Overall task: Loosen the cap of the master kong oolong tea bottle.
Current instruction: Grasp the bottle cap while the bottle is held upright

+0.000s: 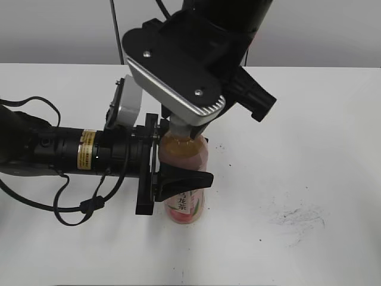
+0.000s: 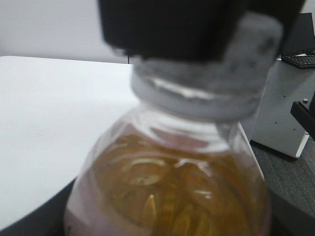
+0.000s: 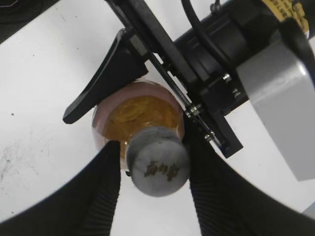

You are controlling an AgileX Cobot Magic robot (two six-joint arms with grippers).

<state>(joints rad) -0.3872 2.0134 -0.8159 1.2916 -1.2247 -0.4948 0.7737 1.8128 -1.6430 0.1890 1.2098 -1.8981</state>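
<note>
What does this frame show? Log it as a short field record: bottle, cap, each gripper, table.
bottle: master kong oolong tea bottle, upright on table
cap: cap on the neck, dark mark on top
left gripper: left gripper shut on the bottle body
right gripper: right gripper, a finger on each side of the cap
table: white table, dark scuffs at right

The white worktop [image 1: 309, 119] carries the upright master kong oolong tea bottle [image 1: 186, 205], a loop of black cable [image 1: 71, 208] at left, and dark scuff marks [image 1: 297, 217] at right.
</note>
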